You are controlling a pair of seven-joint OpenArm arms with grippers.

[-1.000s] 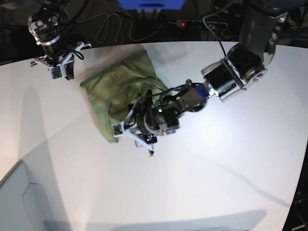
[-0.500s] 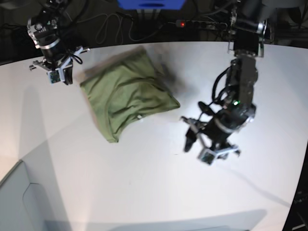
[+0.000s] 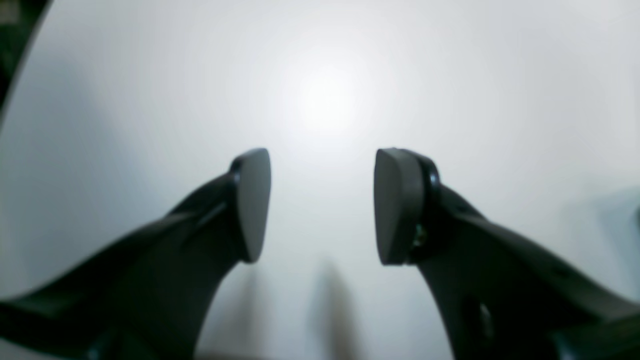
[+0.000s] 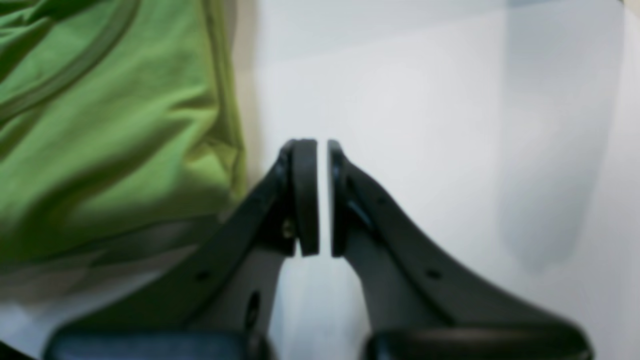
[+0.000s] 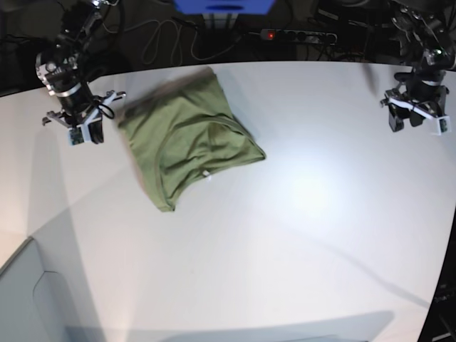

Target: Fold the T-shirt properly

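The olive-green T-shirt (image 5: pixel 189 135) lies folded into a rough, wrinkled rectangle on the white table (image 5: pixel 285 235), at the back left. My right gripper (image 5: pixel 82 132) hovers just left of the shirt; in the right wrist view it (image 4: pixel 322 195) is shut with only a slit between the pads, holds nothing, and the shirt's edge (image 4: pixel 100 125) lies beside it. My left gripper (image 5: pixel 415 122) is far off at the table's right edge. In the left wrist view it (image 3: pixel 322 165) is open and empty over bare table.
A power strip (image 5: pixel 296 34) with a red light and loose cables lie behind the table's back edge. A blue object (image 5: pixel 224 6) sits at the top. A grey panel (image 5: pixel 28 299) lies at the front left corner.
My left arm has let go at the shirt's front edge and swung away to the table's far right. The right gripper has shifted slightly down and left. The shirt stays put.
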